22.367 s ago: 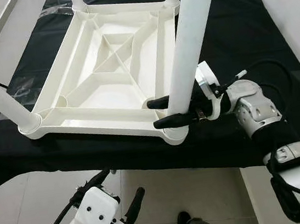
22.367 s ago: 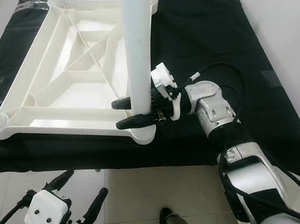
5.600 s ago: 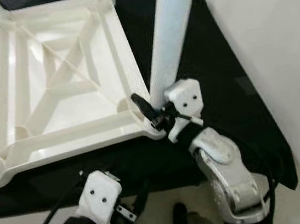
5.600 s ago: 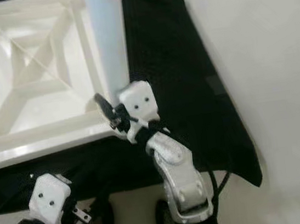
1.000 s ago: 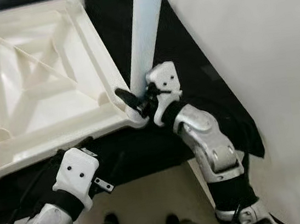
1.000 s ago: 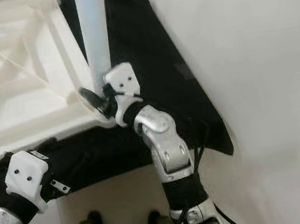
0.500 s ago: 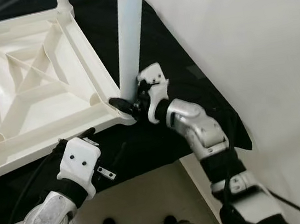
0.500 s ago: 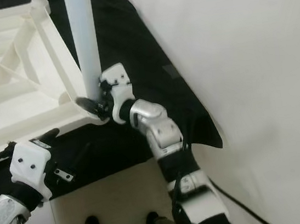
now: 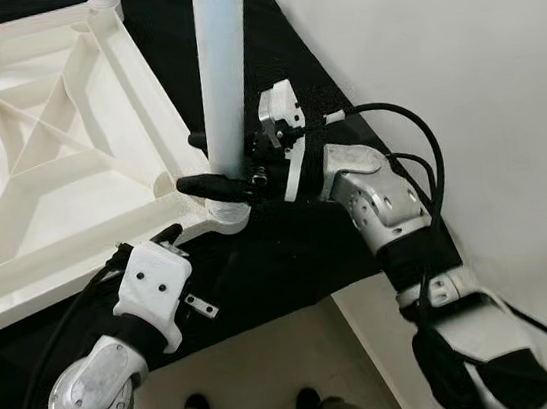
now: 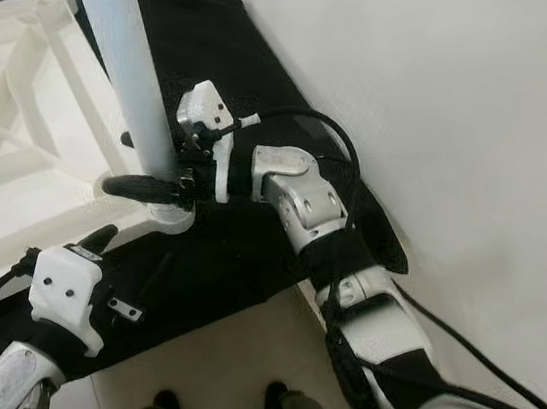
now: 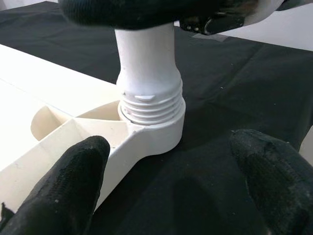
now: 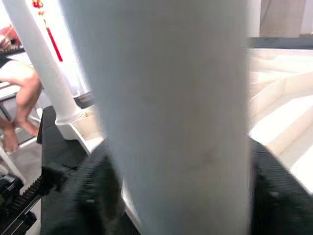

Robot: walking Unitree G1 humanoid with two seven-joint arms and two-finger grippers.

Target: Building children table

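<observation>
The white plastic tabletop [image 9: 54, 143] lies upside down at the black-covered desk's [image 9: 300, 251] near edge. The right hand [image 9: 210, 162] grips the upright leg [image 9: 221, 70]; the left hand [image 11: 171, 186] is open just beside the threaded socket [image 11: 151, 122].

- I find no text, label, brand, number or sign that I can read in any view.
- The white table top [image 9: 54, 143], its leg [image 9: 221, 70] and the black cloth [image 9: 290, 253] under them carry no print that I can make out.
- The red hanging ornament [image 12: 46, 29] in my right wrist view is too blurred to show any characters.
</observation>
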